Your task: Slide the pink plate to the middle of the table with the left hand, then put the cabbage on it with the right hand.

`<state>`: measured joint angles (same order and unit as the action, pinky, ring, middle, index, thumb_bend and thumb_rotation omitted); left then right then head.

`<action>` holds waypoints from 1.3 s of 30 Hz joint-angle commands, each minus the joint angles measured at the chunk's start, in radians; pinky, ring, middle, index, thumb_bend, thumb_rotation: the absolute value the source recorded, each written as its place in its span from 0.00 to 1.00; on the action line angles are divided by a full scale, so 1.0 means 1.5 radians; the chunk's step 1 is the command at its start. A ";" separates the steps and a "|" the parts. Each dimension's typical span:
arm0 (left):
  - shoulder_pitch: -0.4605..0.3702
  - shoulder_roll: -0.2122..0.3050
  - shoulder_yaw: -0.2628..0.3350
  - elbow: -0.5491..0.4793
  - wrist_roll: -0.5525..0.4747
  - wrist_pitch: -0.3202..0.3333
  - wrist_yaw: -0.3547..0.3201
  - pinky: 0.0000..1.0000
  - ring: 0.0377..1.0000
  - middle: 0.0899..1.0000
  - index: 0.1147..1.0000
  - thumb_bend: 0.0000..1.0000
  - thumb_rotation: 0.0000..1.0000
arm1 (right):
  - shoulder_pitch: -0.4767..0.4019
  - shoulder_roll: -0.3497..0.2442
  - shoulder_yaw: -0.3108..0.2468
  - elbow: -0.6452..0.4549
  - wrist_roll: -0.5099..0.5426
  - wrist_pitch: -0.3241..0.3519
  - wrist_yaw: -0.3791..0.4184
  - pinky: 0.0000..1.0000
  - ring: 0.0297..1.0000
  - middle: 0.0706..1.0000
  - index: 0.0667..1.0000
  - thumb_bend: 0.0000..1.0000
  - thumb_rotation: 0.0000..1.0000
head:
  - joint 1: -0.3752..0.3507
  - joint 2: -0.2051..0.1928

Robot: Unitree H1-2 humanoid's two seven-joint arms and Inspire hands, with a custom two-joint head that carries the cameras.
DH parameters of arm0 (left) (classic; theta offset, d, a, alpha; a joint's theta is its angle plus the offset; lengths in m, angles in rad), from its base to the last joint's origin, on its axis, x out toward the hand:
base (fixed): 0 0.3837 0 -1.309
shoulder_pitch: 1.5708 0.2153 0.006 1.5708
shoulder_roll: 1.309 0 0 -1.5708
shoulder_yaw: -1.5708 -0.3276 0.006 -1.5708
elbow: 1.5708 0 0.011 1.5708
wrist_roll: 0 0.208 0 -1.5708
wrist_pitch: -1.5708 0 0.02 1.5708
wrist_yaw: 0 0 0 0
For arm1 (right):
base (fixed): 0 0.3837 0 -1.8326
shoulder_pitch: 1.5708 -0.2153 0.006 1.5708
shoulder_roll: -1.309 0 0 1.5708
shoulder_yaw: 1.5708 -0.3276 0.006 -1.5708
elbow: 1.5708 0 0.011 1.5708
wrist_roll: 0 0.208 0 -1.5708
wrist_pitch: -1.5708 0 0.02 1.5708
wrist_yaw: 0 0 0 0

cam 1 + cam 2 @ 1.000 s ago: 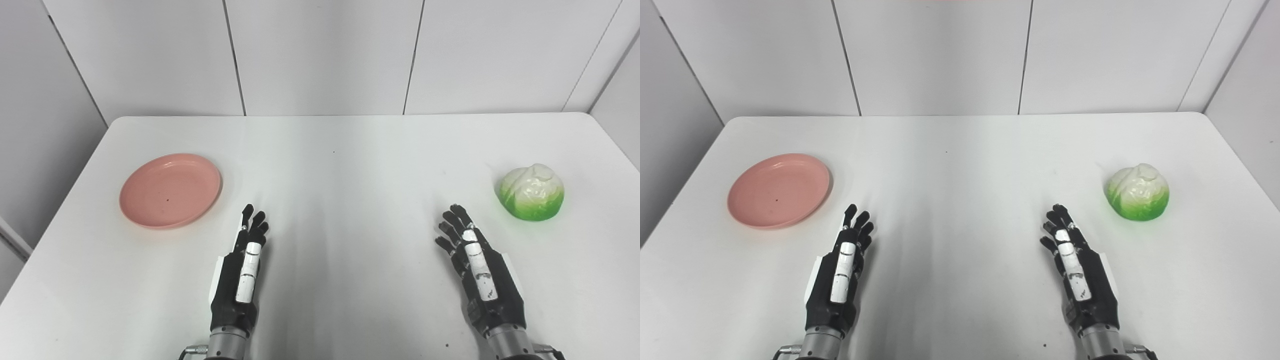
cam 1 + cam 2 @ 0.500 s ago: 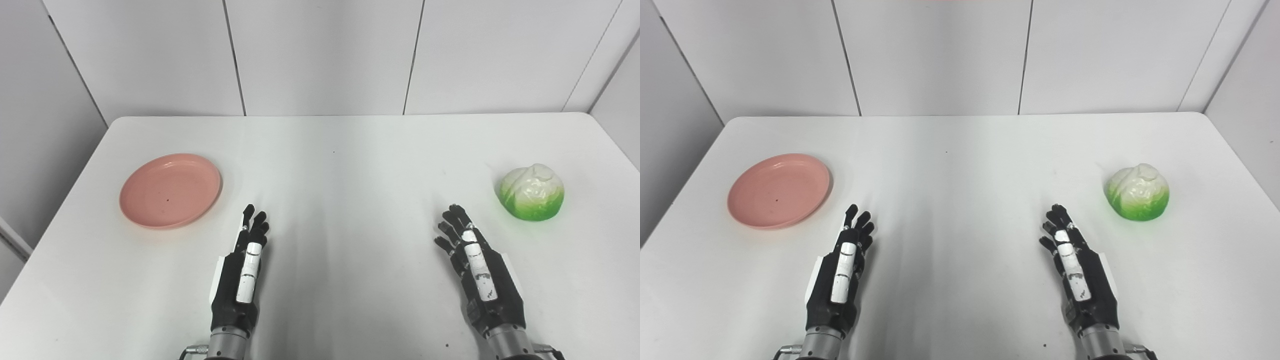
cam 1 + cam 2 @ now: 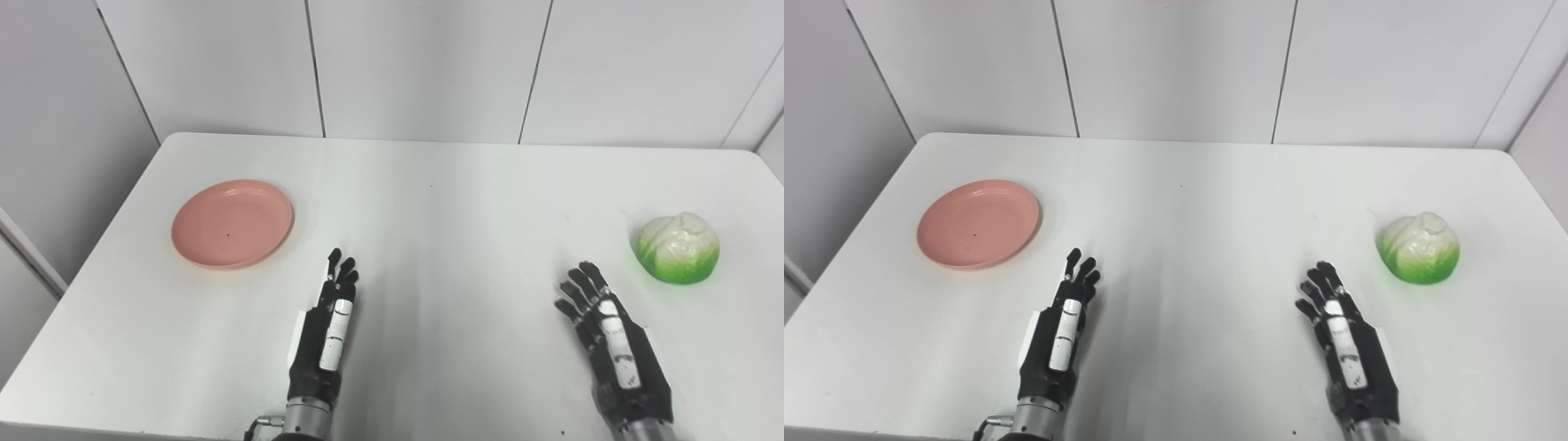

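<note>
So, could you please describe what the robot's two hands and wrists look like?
Both the left hand and the right hand are black, with slim black fingers and a white segmented strip along the top. Each has a pale plate on its outer edge and ends in a silver metal wrist cuff; a thin cable loops beside the left wrist.

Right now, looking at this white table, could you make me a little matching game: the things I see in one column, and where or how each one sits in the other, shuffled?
Column one:
1. round pink plate
2. green and white cabbage
3. black left hand
4. black right hand

Column two:
A. at the table's right side, resting on the white table
B. open, near the cabbage but not touching it
C. at the table's left side, nothing on it
D. open, fingers together, just right of the plate

Pairs: 1-C, 2-A, 3-D, 4-B
</note>
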<state>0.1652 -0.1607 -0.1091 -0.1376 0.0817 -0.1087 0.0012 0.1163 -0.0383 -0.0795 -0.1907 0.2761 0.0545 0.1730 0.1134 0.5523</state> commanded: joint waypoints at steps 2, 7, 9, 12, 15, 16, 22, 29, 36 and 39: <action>0.009 -0.001 -0.014 0.012 0.017 -0.039 0.009 0.96 0.95 0.96 1.00 0.65 0.94 | 0.022 -0.018 -0.008 0.017 0.014 -0.026 0.015 0.91 0.92 0.92 0.92 0.83 0.78 | 0.010 -0.007; 0.009 -0.002 -0.021 0.026 0.029 -0.055 0.018 0.96 0.95 0.96 1.00 0.67 0.94 | 0.023 -0.025 -0.011 0.033 0.015 -0.046 0.022 0.89 0.91 0.91 0.92 0.82 0.78 | 0.018 -0.014; 0.009 -0.003 -0.022 0.033 0.027 -0.063 0.018 0.97 0.95 0.96 1.00 0.67 0.94 | 0.023 -0.028 -0.011 0.040 0.017 -0.054 0.025 0.89 0.90 0.91 0.92 0.82 0.79 | 0.021 -0.021; 0.009 -0.003 -0.023 0.045 0.026 -0.077 0.018 0.97 0.96 0.97 1.00 0.67 0.94 | 0.023 -0.030 -0.012 0.050 0.018 -0.060 0.029 0.89 0.90 0.91 0.91 0.82 0.79 | 0.022 -0.027; 0.005 -0.002 -0.022 0.059 0.029 -0.091 0.021 0.96 0.96 0.97 1.00 0.65 0.94 | 0.020 -0.031 -0.012 0.063 0.020 -0.068 0.034 0.88 0.90 0.91 0.90 0.82 0.79 | 0.020 -0.035; 0.004 -0.002 -0.021 0.064 0.029 -0.095 0.021 0.96 0.95 0.97 1.00 0.65 0.94 | 0.019 -0.032 -0.011 0.068 0.020 -0.073 0.036 0.88 0.90 0.91 0.90 0.82 0.79 | 0.019 -0.038; -0.001 0.000 -0.020 0.089 0.027 -0.118 0.024 0.95 0.96 0.97 1.00 0.65 0.95 | 0.016 -0.032 -0.011 0.089 0.023 -0.086 0.040 0.86 0.89 0.90 0.89 0.83 0.78 | 0.022 -0.060; -0.001 -0.003 -0.020 0.102 0.033 -0.128 0.032 0.94 0.95 0.96 1.00 0.65 0.94 | 0.015 -0.033 -0.011 0.103 0.030 -0.095 0.047 0.88 0.90 0.89 0.88 0.82 0.78 | 0.026 -0.071; -0.001 0.001 -0.019 0.100 0.033 -0.129 0.032 0.94 0.94 0.96 1.00 0.64 0.94 | 0.015 -0.030 -0.009 0.103 0.019 -0.097 0.043 0.87 0.89 0.89 0.88 0.83 0.78 | 0.021 -0.070; 0.000 0.003 -0.018 0.097 0.026 -0.129 0.028 0.94 0.95 0.96 1.00 0.65 0.94 | 0.016 -0.028 -0.007 0.099 0.019 -0.093 0.042 0.87 0.89 0.89 0.88 0.83 0.78 | 0.013 -0.067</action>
<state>0.1530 -0.1641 -0.1272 -0.0106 0.1251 -0.3210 0.0541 0.1095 -0.0786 -0.0897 -0.0794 0.3141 -0.0977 0.2531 0.1411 0.4479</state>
